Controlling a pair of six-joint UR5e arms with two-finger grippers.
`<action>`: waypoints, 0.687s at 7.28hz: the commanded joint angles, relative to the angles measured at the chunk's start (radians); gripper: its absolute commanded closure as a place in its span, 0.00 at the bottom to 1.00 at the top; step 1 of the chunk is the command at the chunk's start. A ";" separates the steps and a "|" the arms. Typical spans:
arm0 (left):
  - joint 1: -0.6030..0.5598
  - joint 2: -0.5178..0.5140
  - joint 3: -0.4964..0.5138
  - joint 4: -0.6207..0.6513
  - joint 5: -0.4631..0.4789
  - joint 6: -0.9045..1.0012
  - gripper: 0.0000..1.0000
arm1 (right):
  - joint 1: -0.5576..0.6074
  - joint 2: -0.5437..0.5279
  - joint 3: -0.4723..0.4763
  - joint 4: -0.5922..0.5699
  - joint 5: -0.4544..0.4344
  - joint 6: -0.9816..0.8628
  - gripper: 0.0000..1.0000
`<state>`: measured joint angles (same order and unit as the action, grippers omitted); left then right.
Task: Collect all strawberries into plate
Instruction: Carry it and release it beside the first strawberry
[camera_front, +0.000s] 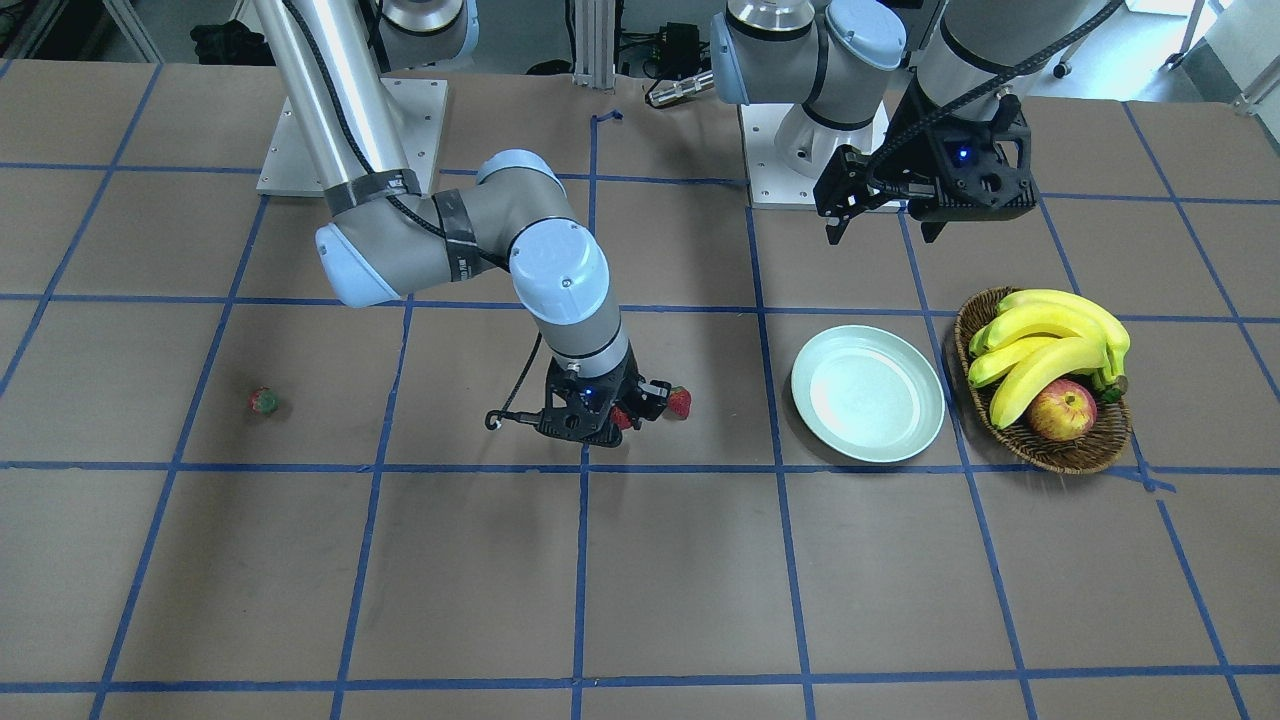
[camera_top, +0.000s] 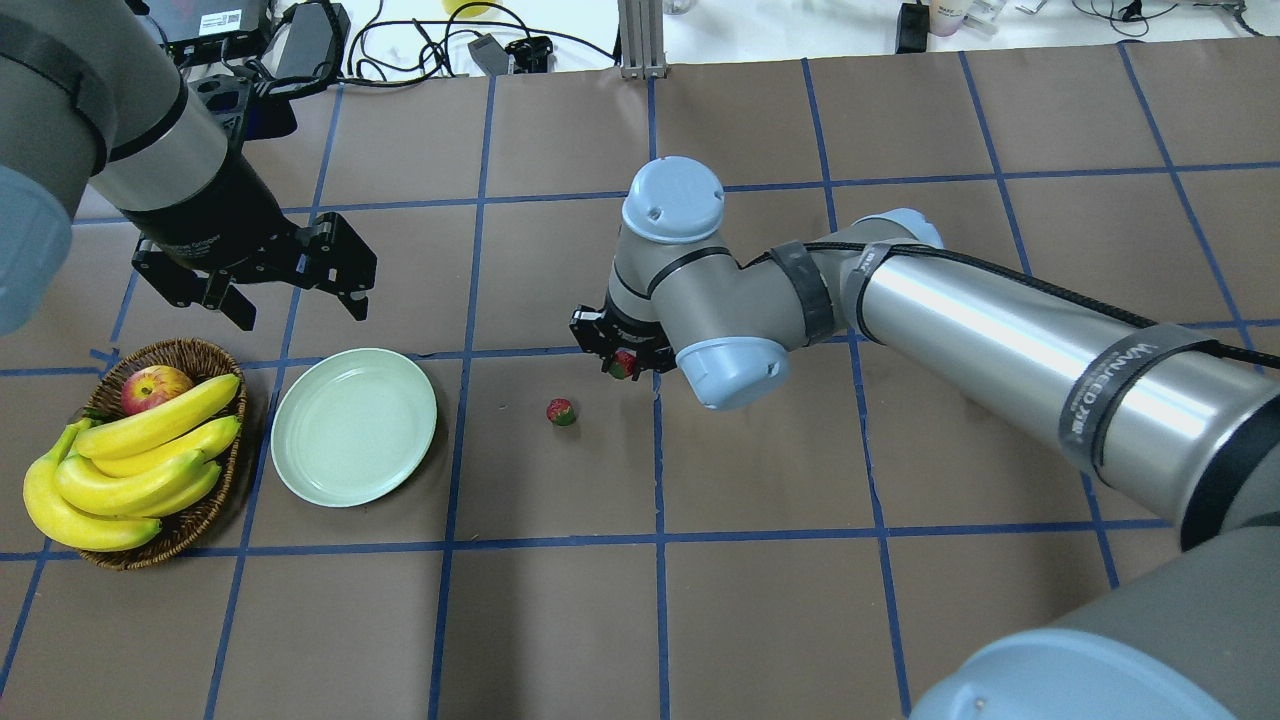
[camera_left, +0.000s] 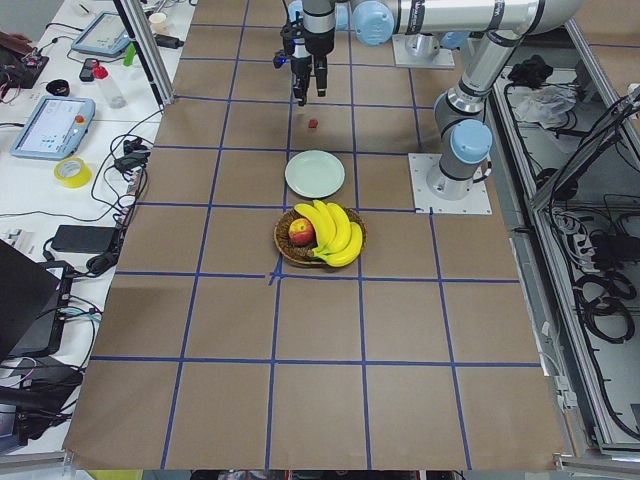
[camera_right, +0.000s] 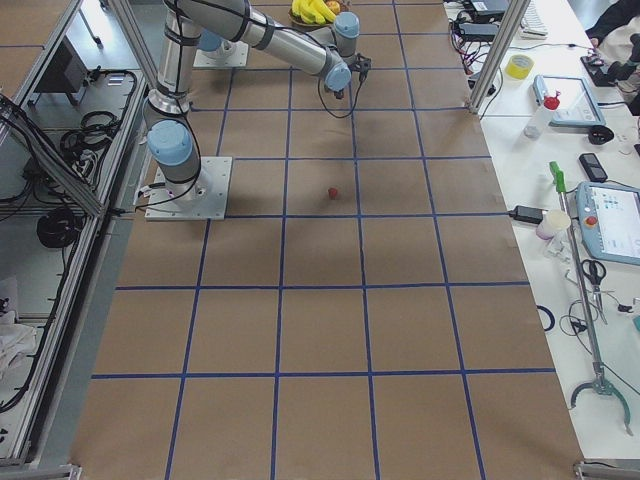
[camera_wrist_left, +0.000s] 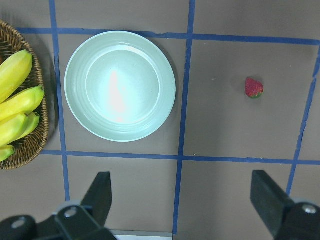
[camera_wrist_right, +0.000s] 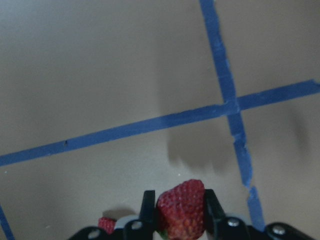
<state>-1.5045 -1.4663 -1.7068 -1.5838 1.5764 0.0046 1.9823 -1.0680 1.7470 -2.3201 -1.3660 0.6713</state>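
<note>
**Matt paper, glossy plate**

The tabletop (camera_top: 760, 620) is matt brown paper. The plate (camera_wrist_left: 120, 86) looks smooth, faintly glossy plastic; the basket (camera_front: 1060, 458) is rough woven wicker. The strawberry (camera_wrist_right: 181, 210) has pitted skin. The right arm's tube (camera_top: 1000, 322) is shiny metal.

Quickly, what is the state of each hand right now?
Left hand: open, holding nothing.
Right hand: closed on a strawberry.

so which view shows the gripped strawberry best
Right wrist-mounted: the held strawberry is large and pinched between both fingers. Front-facing and overhead show only a red sliver under the wrist; the side views make it too small; the left wrist misses it.
</note>
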 joint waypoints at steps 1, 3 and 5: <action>0.001 0.001 -0.001 -0.001 0.001 0.000 0.00 | 0.033 0.037 -0.001 0.001 0.052 0.008 0.99; 0.001 0.001 -0.001 0.004 0.001 0.000 0.00 | 0.033 0.034 -0.003 0.010 0.053 0.007 0.14; 0.003 0.001 -0.001 0.007 0.002 0.000 0.00 | 0.033 0.019 -0.012 0.015 0.041 0.002 0.00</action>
<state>-1.5028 -1.4650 -1.7073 -1.5791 1.5774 0.0046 2.0152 -1.0394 1.7415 -2.3089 -1.3186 0.6771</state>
